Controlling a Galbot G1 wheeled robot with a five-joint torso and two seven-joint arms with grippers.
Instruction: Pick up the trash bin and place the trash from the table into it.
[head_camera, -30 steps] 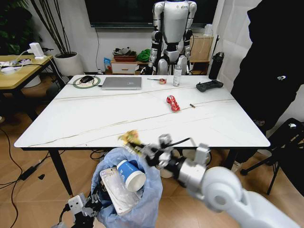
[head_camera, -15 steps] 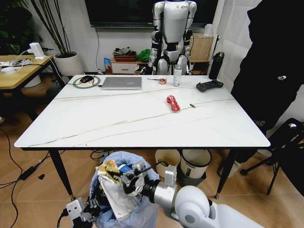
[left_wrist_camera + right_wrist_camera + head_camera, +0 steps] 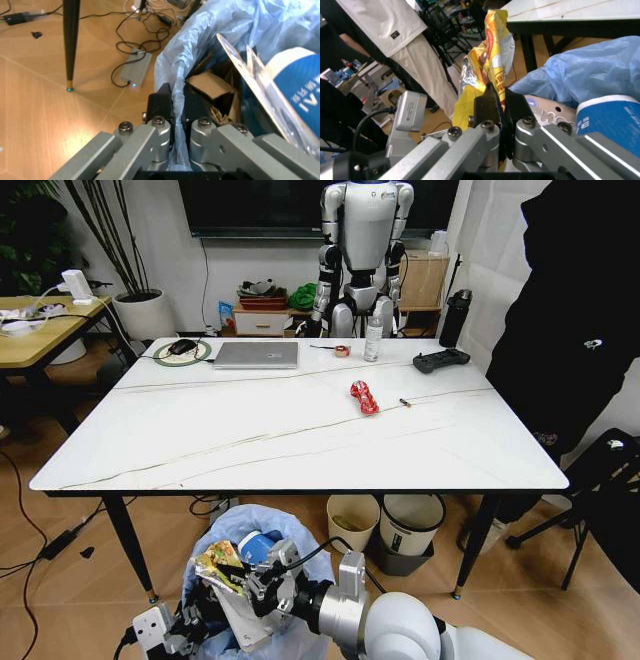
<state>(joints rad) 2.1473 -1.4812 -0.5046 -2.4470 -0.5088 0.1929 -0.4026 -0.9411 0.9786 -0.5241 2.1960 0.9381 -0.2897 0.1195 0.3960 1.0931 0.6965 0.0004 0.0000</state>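
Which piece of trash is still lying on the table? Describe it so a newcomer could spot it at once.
Start at the table, the large white marble-look top with black edge. Look toward its far right part, in front of the spray bottle and left of the black controller. There lies the red wrapper, small, crumpled, and bright red on the white top.

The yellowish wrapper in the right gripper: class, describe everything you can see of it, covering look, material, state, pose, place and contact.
The yellowish wrapper is a crumpled, glossy yellow snack packet with brown and red print and a silvery foil inside showing at one edge. The right gripper is shut on its lower part, so the rest stands up above the fingers. It hangs over the open mouth of the trash bin lined with a crinkly light-blue plastic bag, beside the blue-and-white paper cup and the flat white plastic pouch already inside. It looks creased, not torn.
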